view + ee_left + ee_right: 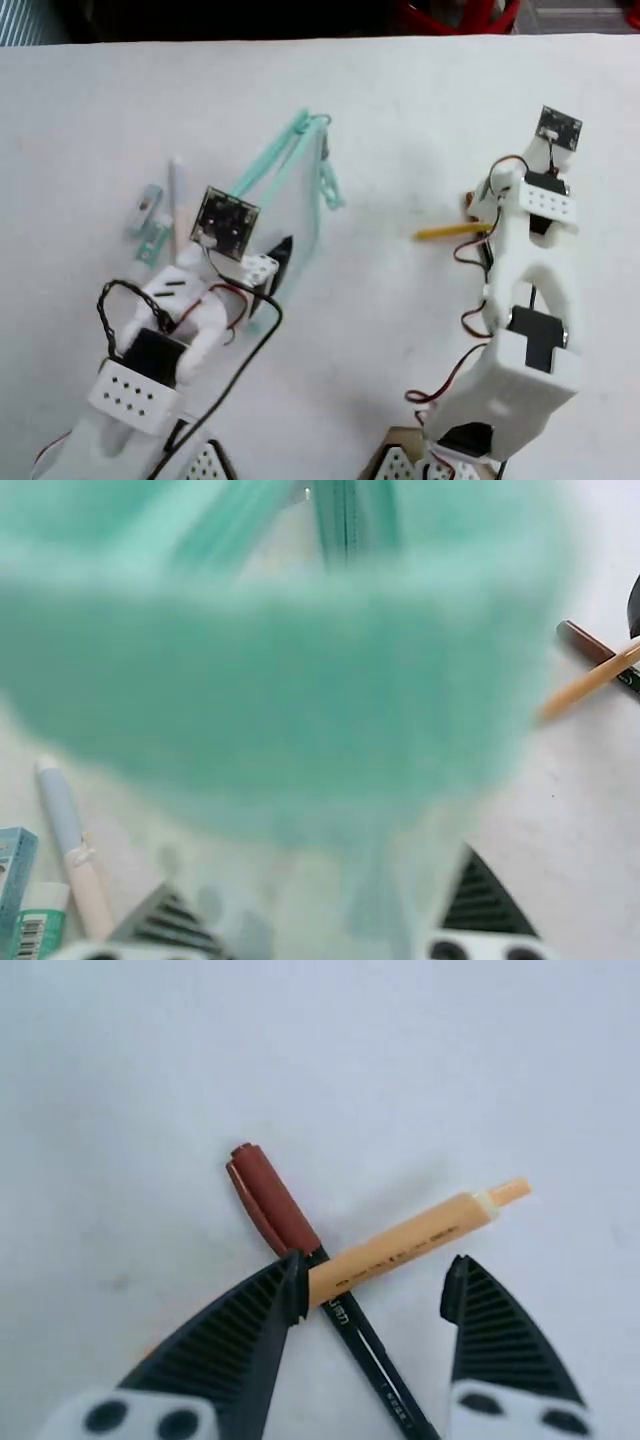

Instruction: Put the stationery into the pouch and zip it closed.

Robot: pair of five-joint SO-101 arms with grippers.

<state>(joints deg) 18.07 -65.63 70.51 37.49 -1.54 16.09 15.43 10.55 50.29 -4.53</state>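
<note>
While the pouch sits at the left gripper, the right gripper hovers low over the desk.
Spread, it straddles the orange pen crossing a brown-capped pen, likely to lift it first; the left's hold I cannot tell.

Seemingly a robotics lab: plain white table bearing two small arms with exposed wires

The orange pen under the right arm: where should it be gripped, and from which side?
Probably grip the orange pen on its barrel toward the pale tip, clear of where it crosses the brown-capped pen, coming straight down with jaws across its width. It lies flat on the table, leaving only its long sides free. The right gripper hangs above it, jaws open.
</note>
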